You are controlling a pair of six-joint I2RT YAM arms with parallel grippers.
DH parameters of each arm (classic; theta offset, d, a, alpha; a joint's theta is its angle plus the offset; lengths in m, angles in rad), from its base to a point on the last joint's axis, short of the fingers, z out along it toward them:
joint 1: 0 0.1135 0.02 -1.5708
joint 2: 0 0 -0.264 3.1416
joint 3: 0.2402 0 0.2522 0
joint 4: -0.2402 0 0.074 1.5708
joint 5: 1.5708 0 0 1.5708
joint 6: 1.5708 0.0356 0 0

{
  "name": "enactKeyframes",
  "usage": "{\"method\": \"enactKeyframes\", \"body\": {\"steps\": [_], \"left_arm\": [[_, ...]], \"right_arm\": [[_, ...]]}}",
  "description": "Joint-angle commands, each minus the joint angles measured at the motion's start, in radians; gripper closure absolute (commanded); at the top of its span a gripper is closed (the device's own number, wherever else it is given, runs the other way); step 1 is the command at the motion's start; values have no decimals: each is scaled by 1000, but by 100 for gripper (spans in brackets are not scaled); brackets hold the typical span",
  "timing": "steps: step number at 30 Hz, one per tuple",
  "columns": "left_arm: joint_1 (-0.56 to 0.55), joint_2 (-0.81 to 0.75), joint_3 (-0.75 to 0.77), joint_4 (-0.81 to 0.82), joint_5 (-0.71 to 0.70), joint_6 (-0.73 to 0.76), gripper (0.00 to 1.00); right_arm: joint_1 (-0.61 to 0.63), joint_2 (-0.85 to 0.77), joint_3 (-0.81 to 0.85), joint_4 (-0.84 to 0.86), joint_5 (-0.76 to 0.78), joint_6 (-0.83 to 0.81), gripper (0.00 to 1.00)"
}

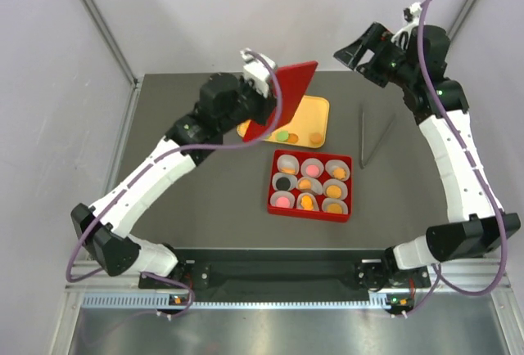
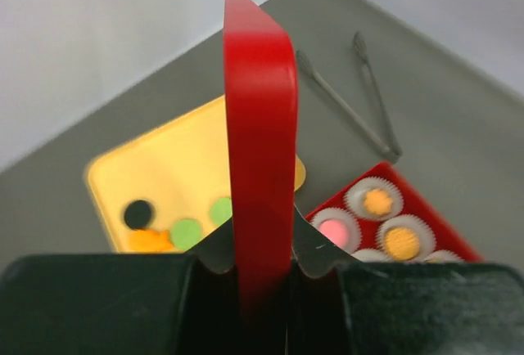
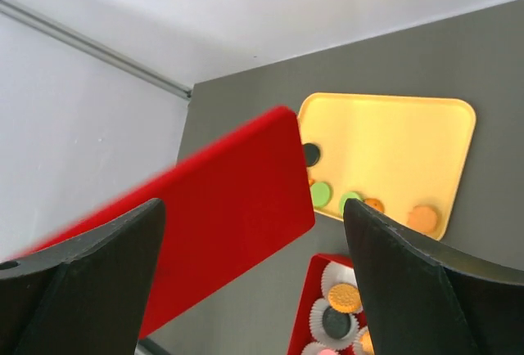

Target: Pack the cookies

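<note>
I'm gripping the red lid point(image 1: 288, 97) in my left jaws, right jaws gaping; cookies point(image 1: 308, 183) are mostly sitting in the box point(image 1: 272, 191), closing seemingly remaining.

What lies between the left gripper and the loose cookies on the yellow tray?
The red lid, clamped in the left gripper, hangs tilted over the yellow tray next to the cookies; top view.

we are reaching our left arm point(image 1: 155, 175) forward over the table with the elbow bent, and our left gripper point(image 1: 264, 100) is pinching a red lid point(image 1: 293, 93) by its edge, fingers pressing both faces. we are holding our right arm point(image 1: 455, 155) raised at the far right, its right gripper point(image 1: 354, 52) spread wide, gripping nothing.
</note>
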Motion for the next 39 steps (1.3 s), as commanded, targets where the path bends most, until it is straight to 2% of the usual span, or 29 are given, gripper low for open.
{"method": "enactKeyframes", "body": {"steps": [1,2,3,4,5,8,11,17,24,39], "left_arm": [[128,19,61,33,324,-440,100],[152,27,54,83,431,-512,100],[173,43,16,118,479,-655,100],[201,47,-14,189,534,-721,100],[207,51,-43,299,593,-849,100],[210,68,-128,419,659,-1010,100],[210,79,-189,502,687,-1086,100],[210,102,-338,623,717,-1209,100],[204,157,-459,746,753,-1249,100],[172,303,-533,941,786,-1278,100]], "right_arm": [[-14,-83,-118,42,37,-46,11],[-20,-99,-146,56,34,-47,11],[-23,-112,-173,59,29,-50,11],[-23,-141,-225,62,28,-64,10],[-23,-155,-250,65,28,-72,11],[-23,-209,-351,72,23,-92,10],[-23,-273,-474,90,22,-103,11],[-23,-381,-652,119,39,-93,11],[-24,-464,-778,125,60,-92,11],[-23,-576,-1025,200,79,-101,8]]}}
